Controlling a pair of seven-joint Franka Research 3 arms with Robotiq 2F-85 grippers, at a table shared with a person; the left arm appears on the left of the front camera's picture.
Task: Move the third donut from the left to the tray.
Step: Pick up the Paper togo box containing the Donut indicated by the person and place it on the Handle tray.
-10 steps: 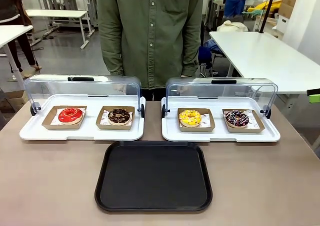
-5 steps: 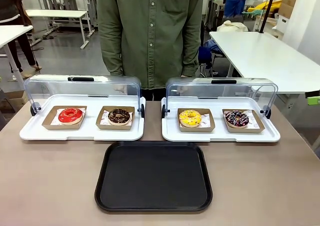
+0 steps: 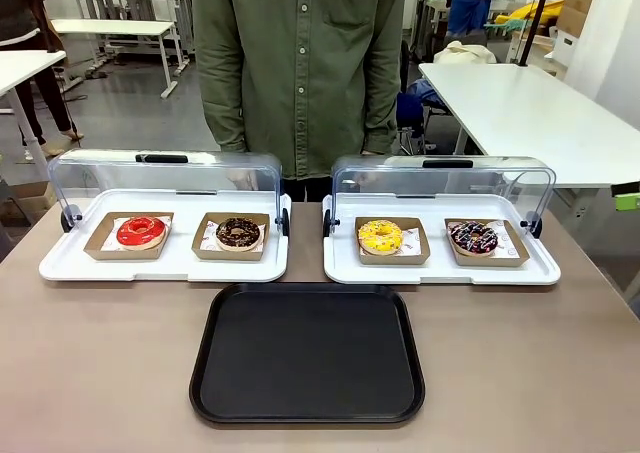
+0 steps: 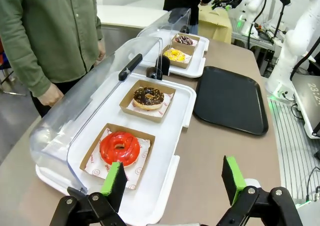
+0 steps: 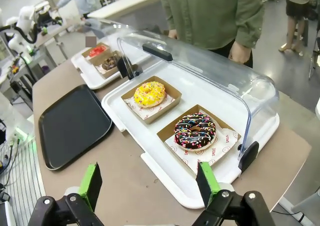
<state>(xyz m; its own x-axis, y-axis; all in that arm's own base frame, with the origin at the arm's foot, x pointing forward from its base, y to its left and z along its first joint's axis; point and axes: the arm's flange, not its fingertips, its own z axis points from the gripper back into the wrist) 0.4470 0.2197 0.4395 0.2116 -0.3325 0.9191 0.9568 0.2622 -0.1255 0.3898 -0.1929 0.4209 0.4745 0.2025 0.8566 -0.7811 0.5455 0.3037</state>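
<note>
One: Both pincers released, then?

Two: Yes. The right pincer [image 5: 149, 183] has its green pads spread wide with nothing between them. The left pincer [image 4: 173, 175] is just as empty and gaping.

One: How are the arms posed?

Two: Each hangs raised above its own end of the surface [image 3: 100, 353], wrist tilted down, looking along the row. The right one hovers off the near corner of the right white tray [image 5: 165, 178]. The sprinkled chocolate donut [image 5: 195, 131] is closest to it.

One: And the one we want?

Two: The third donut [image 5: 149, 94], the yellow-iced one, sits one place further along that same white tray, on its cardboard square [image 5: 167, 102]. Nothing touches it.

One: Why the cardboard?

Two: My guess is that it gives the pads an edge to take without crushing the icing.

One: Is the clear lid [image 5: 210, 74] in the way?

Two: It's swung back toward the person [image 3: 300, 63], who stands behind with hands down. The robot's side is open, presumably for reaching in.

One: Where's the tray?

Two: The tray [image 3: 307, 353] lies flat and bare on the surface, just in front of the gap between the two white trays. That looks chosen for a short carry. I'd say the right arm is better placed, and the task has not yet begun.
</note>
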